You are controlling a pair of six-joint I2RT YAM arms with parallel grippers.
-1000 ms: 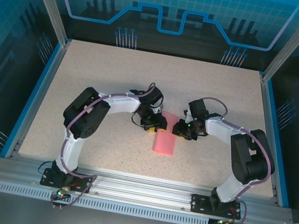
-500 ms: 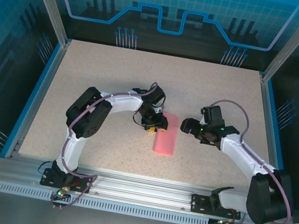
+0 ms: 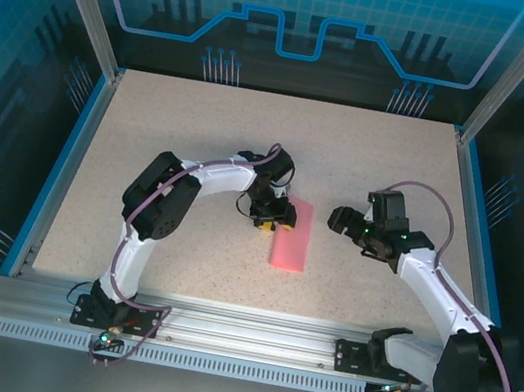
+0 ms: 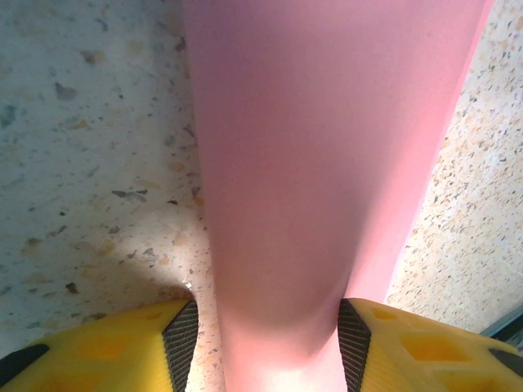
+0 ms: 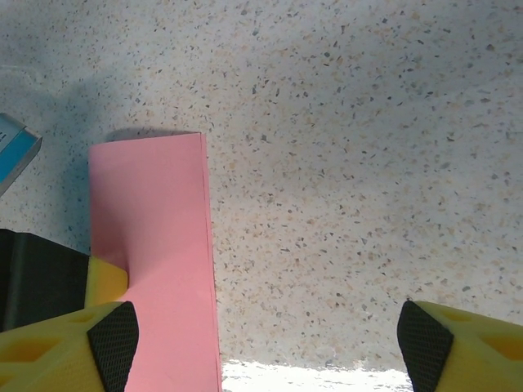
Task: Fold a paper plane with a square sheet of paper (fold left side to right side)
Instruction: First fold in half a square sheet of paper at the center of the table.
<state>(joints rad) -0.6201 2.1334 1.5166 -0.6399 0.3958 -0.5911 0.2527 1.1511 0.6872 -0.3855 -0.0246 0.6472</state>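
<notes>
Left gripper (image 3: 275, 219) rests a finger on the square sheet of paper (image 3: 291, 247) mid-table — right gripper (image 3: 336, 218) spread, clear. Best crease slowly, edges flush.

Thing: square sheet of paper (image 3: 291, 244), salmon-pink, folded into a narrow rectangle
Pose: long axis 12 to 6 o'clock
Place: centre of tabletop (image 3: 203, 125)

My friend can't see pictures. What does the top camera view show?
A folded pink sheet of paper lies on the speckled table, one finger of the left gripper resting on it. The right gripper hangs open to its right, not touching it.
</notes>
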